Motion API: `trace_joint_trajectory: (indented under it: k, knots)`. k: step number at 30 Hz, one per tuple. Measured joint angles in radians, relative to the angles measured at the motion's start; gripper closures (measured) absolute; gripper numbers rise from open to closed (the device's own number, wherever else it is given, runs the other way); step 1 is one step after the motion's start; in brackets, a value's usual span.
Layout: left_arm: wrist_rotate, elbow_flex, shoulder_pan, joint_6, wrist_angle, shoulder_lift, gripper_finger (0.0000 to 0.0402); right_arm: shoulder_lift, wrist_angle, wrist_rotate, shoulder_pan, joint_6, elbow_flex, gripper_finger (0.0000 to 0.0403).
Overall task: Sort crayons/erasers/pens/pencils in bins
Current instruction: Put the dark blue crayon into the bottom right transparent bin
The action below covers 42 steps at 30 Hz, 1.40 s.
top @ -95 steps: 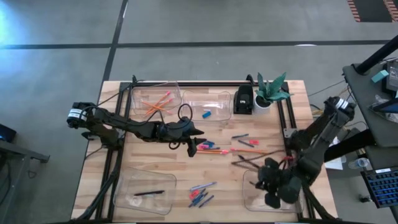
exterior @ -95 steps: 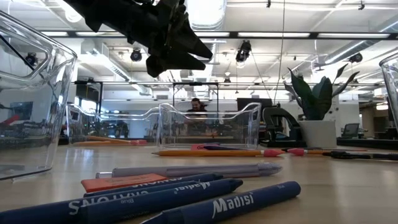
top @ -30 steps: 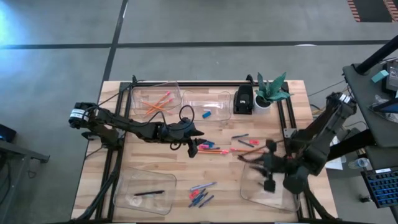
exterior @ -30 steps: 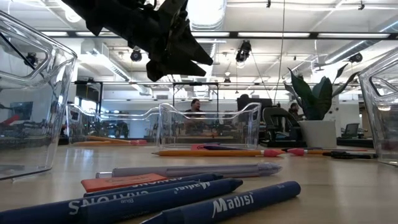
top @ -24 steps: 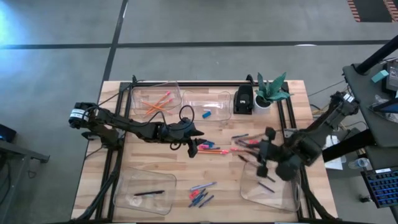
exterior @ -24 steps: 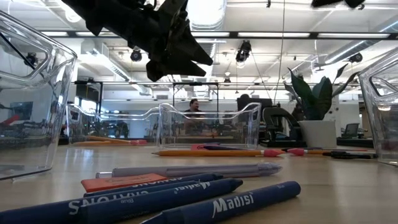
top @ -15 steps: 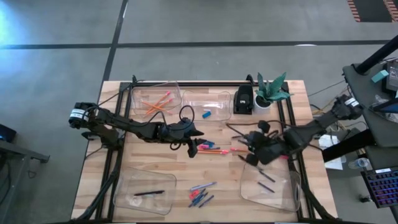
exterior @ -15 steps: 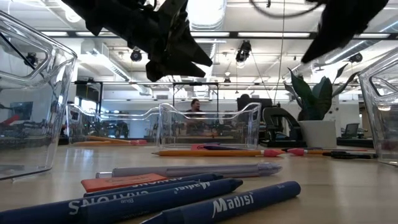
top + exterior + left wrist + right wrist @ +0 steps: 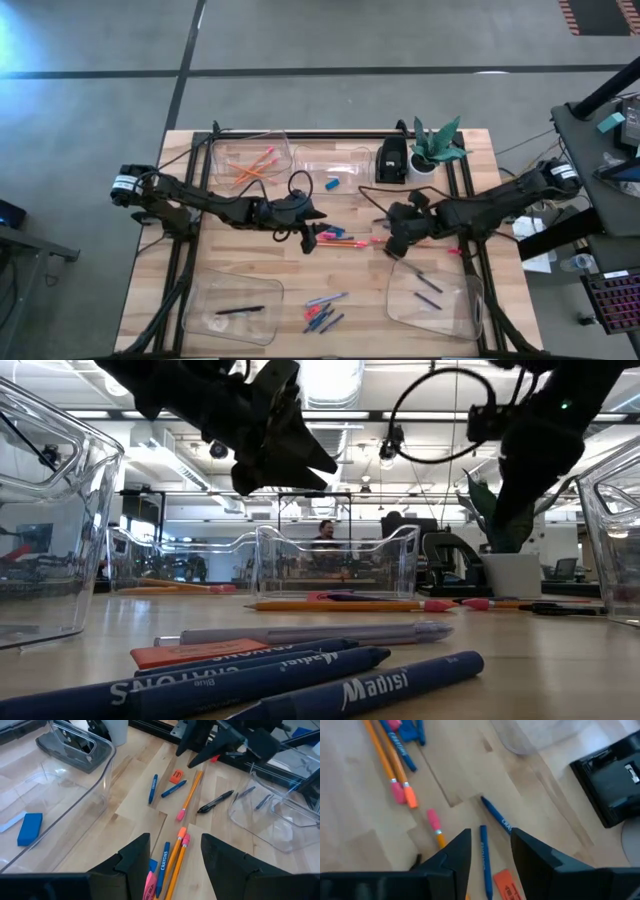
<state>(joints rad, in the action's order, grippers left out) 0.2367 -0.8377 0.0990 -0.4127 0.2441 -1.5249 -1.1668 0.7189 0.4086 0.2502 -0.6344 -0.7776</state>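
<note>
Pencils (image 9: 345, 243) and crayons lie loose at the table's middle, under my open left gripper (image 9: 312, 240), whose fingers (image 9: 135, 862) hover above them. My right gripper (image 9: 392, 242) is open above two blue crayons (image 9: 483, 851), an orange eraser (image 9: 506, 886) and a pencil's pink end (image 9: 434, 820), touching nothing. A black pen (image 9: 215, 802) lies beside them. Crayons, erasers and a grey pen (image 9: 322, 310) lie nearer the front. The far left bin (image 9: 250, 160) holds pencils, the far middle bin (image 9: 332, 170) a blue eraser, the near left bin (image 9: 235, 310) a black pen, the near right bin (image 9: 435, 300) dark sticks.
A black box (image 9: 392, 160) and a potted plant (image 9: 435, 148) stand at the far edge, right of the far bins. The arms' black frames run along the table's left and right sides. A person (image 9: 322, 540) sits in the room behind.
My right gripper has swung from above the near right bin toward the table's middle and far edge, sinking and turning as it went, and now hangs over the loose crayons right of the middle. The near right bin has shifted a little toward the middle; the other things on the table lie as before.
</note>
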Motion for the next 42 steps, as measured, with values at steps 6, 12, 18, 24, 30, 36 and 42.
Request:
trace_joint_trajectory:
  k: [6, 12, 18, 24, 30, 36, 42]
  knots:
    - [0.000, 0.019, -0.001, -0.028, 0.001, 0.000, 0.0238, -0.049, -0.001, -0.128, -0.103, 0.086, 0.000, 0.0263]
    - [0.000, 0.034, 0.001, -0.054, 0.009, 0.000, 0.0238, -0.094, -0.005, -0.232, -0.220, 0.224, 0.000, 0.0272]
    - [0.000, 0.035, 0.001, -0.054, 0.010, 0.000, 0.0238, -0.154, -0.069, -0.311, -0.296, 0.405, 0.000, 0.0275]
    - [0.000, 0.039, 0.002, -0.055, 0.009, 0.000, 0.0238, -0.235, -0.112, -0.315, -0.336, 0.525, 0.000, 0.0275]
    - [0.000, 0.039, 0.002, -0.055, 0.009, 0.000, 0.0238, -0.323, -0.142, -0.319, -0.378, 0.551, -0.003, 0.0275]
    - [0.000, 0.040, 0.002, -0.055, 0.009, 0.000, 0.0238, -0.381, -0.151, -0.361, -0.394, 0.561, -0.003, 0.0276]
    - [0.000, 0.039, 0.002, -0.054, 0.010, 0.001, 0.0238, -0.402, -0.152, -0.367, -0.393, 0.520, -0.003, 0.0315]
